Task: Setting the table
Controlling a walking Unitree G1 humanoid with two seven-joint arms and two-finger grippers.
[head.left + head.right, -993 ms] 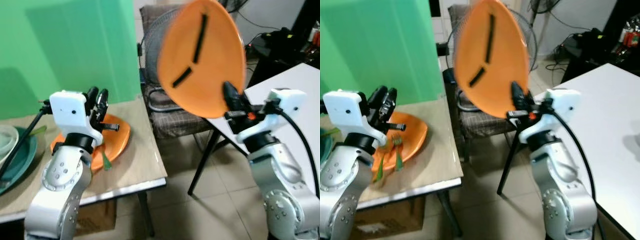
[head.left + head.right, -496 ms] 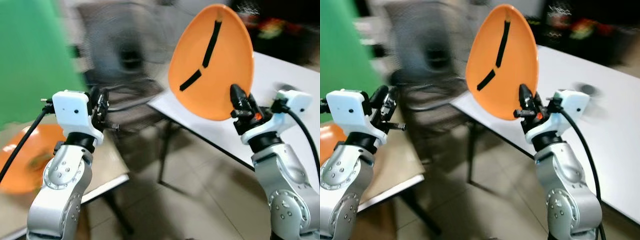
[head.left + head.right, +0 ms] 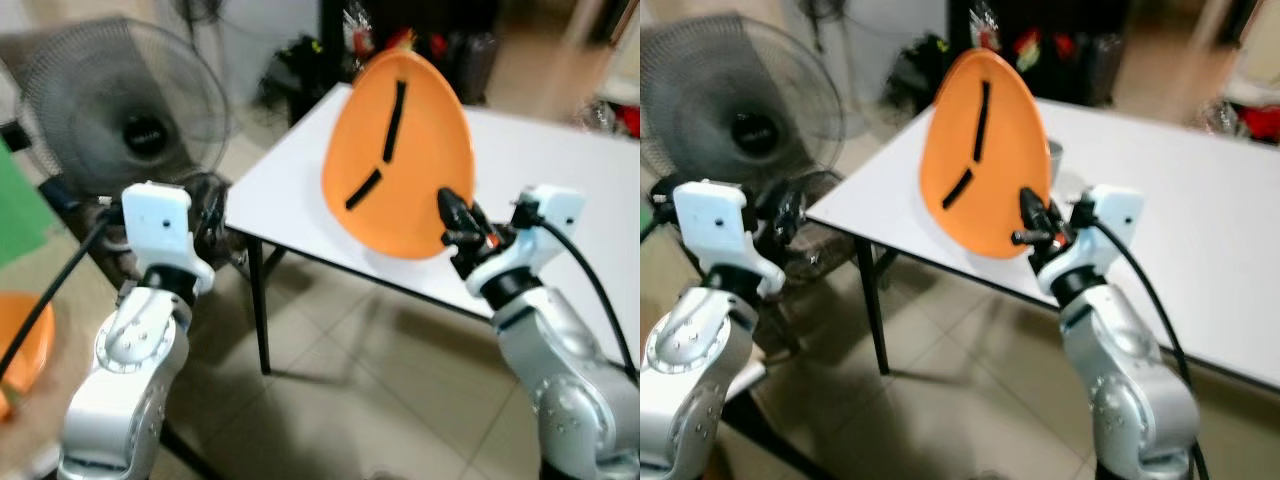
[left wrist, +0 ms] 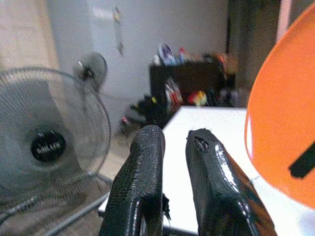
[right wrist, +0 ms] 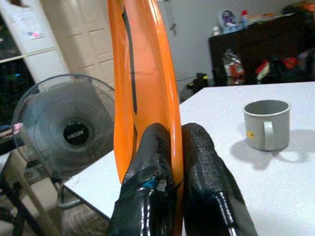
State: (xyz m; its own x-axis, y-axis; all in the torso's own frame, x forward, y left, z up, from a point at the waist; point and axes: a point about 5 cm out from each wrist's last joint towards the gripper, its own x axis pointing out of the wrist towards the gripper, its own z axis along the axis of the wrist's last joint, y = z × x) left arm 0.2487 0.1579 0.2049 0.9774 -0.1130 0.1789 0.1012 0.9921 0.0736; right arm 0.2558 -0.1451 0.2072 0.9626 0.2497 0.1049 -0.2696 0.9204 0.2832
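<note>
Orange plate (image 3: 400, 160): held up on edge in front of me, over the near edge of the white table (image 3: 560, 190). Two black strips mark its face, one long near the top, one short and slanted lower down.

My right gripper (image 5: 170, 147) has it by the bottom rim; both black fingers (image 5: 150, 157) are pressed together on the thin edge, one on each face. In the right wrist view the plate runs up as a narrow orange band between them.

My left gripper (image 4: 170, 147) is raised at chest height on my left, carrying nothing. Its two fingers stand close together with only a narrow gap between the tips (pointing toward the table and the standing fan).

Metal mug (image 5: 266, 123): grey, handle toward me, upright on the white table, well beyond the plate. A small yellowish mark on its side, too small to read.

Standing fan (image 3: 120, 115): round wire cage, dark hub. There is white lettering on the hub in the right wrist view (image 5: 74, 132), blurred and only partly readable.

Second orange plate (image 3: 20, 345): a slice of it at my far left, low.

Dark cabinet (image 4: 192, 83) behind the table, with cluttered coloured items on and around it, no writing legible. Tiled floor (image 3: 330, 400) below.
</note>
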